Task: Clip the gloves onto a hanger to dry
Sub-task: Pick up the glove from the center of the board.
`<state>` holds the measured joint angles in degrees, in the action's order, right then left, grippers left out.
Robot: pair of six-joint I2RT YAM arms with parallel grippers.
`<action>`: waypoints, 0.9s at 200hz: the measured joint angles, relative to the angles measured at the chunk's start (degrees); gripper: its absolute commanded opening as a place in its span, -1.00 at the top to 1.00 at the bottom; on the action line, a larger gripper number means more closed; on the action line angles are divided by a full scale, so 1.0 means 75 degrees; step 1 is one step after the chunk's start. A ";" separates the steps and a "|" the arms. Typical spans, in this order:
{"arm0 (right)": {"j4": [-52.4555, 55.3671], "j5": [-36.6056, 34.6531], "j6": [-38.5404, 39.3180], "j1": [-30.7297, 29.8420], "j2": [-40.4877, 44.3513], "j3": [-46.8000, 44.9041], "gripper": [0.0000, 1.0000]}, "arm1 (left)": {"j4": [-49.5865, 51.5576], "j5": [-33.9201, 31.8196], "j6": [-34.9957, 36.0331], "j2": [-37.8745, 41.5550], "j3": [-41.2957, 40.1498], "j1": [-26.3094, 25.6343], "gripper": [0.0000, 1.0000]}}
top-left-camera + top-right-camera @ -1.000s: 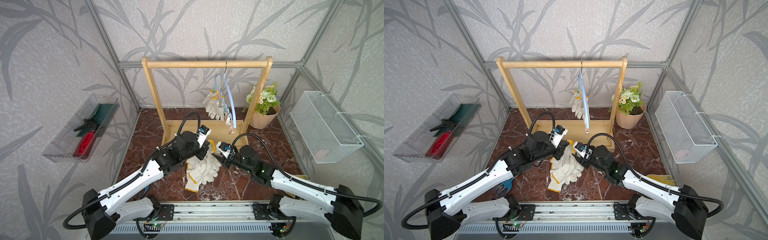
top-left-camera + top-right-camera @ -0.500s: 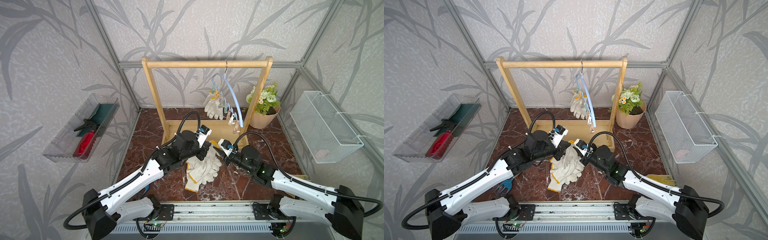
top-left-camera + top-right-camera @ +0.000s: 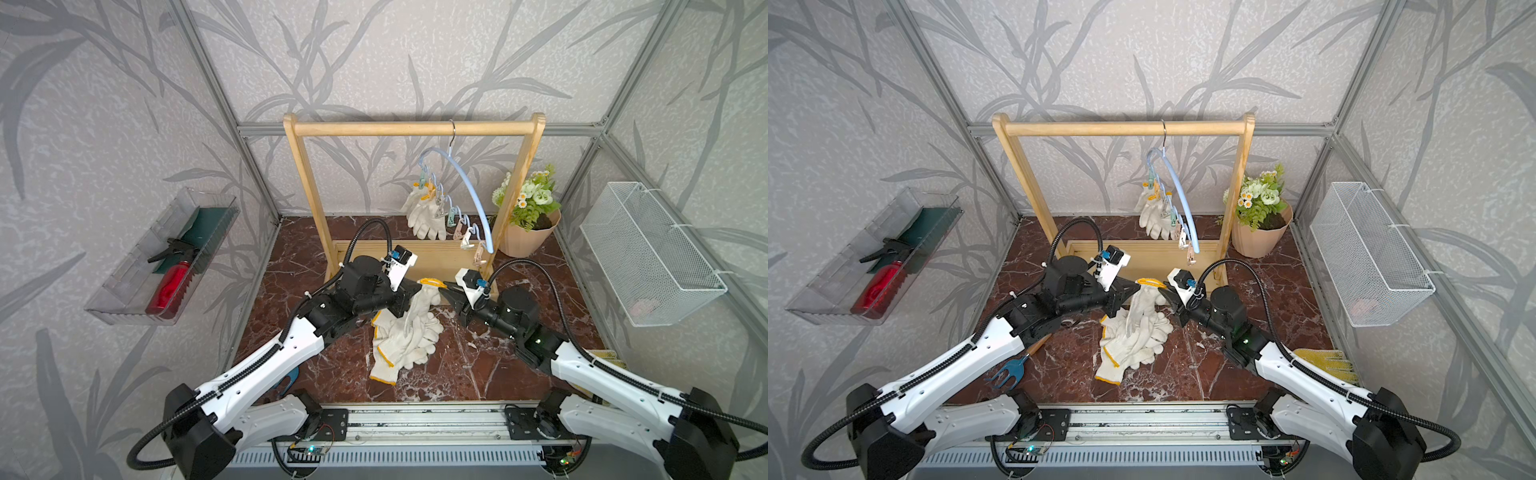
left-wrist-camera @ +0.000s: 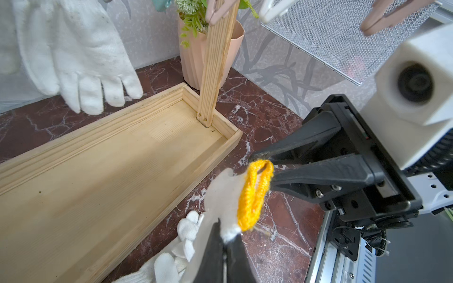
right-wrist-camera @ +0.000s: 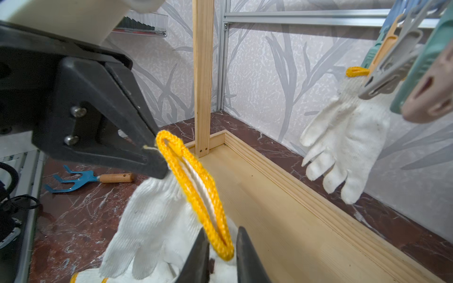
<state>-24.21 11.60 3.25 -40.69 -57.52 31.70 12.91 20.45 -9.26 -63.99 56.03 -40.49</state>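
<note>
Stretching the cuff (image 4: pixel 255 193) between them, are they?

Not yet: left fingers (image 4: pixel 215 254) pressed shut on one end, right fingers (image 4: pixel 279 177) still part open around the other; the glove (image 3: pixel 417 309) hangs below them onto the pile (image 3: pixel 399 345). The free clips (image 3: pixel 466 241) hang above, beyond, nearer the right fingers.

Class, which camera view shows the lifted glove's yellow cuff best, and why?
The right wrist view: the yellow cuff fills the frame, an open loop. The left wrist view shows it smaller, narrower; in both top views it is a small yellow sliver.
</note>
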 measured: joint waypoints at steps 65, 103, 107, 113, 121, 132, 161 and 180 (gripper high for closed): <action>-0.0277 0.0796 -0.0338 0.0134 -0.0076 -0.0003 0.70 | -0.0111 0.0551 -0.0090 0.0000 -0.0020 0.0073 1.00; -0.0554 0.1163 -0.0702 0.0455 -0.0102 -0.0076 1.00 | -0.0262 0.0729 -0.0117 0.0000 -0.0114 0.0189 1.00; -0.0586 0.1224 -0.0749 0.0510 -0.0102 -0.0096 1.00 | -0.0309 0.0749 -0.0117 0.0000 -0.0152 0.0213 1.00; -0.0618 0.1317 -0.0842 0.0589 -0.0102 -0.0119 1.00 | -0.0385 0.0755 -0.0114 0.0000 -0.0213 0.0242 0.94; -0.0650 0.1422 -0.0935 0.0697 -0.0102 -0.0146 1.00 | -0.0507 0.0752 -0.0105 0.0000 -0.0315 0.0286 0.73; -0.0670 0.1556 -0.1081 0.0845 -0.0114 -0.0169 1.00 | -0.0740 0.0717 -0.0117 0.0000 -0.0487 0.0350 0.49; -0.0653 0.1690 -0.1378 0.1221 -0.0326 -0.0189 1.00 | -0.1378 0.0542 -0.0015 -0.0070 -0.0793 0.0868 0.36; -0.0597 0.1699 -0.1492 0.1291 -0.0627 -0.0239 1.00 | -0.2133 0.0542 0.0128 -0.0356 -0.0734 0.1329 0.26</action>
<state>-28.69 24.34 -7.94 -31.00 -62.22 29.91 -3.09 24.51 -8.29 -66.65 50.52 -30.52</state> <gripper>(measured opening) 0.060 0.342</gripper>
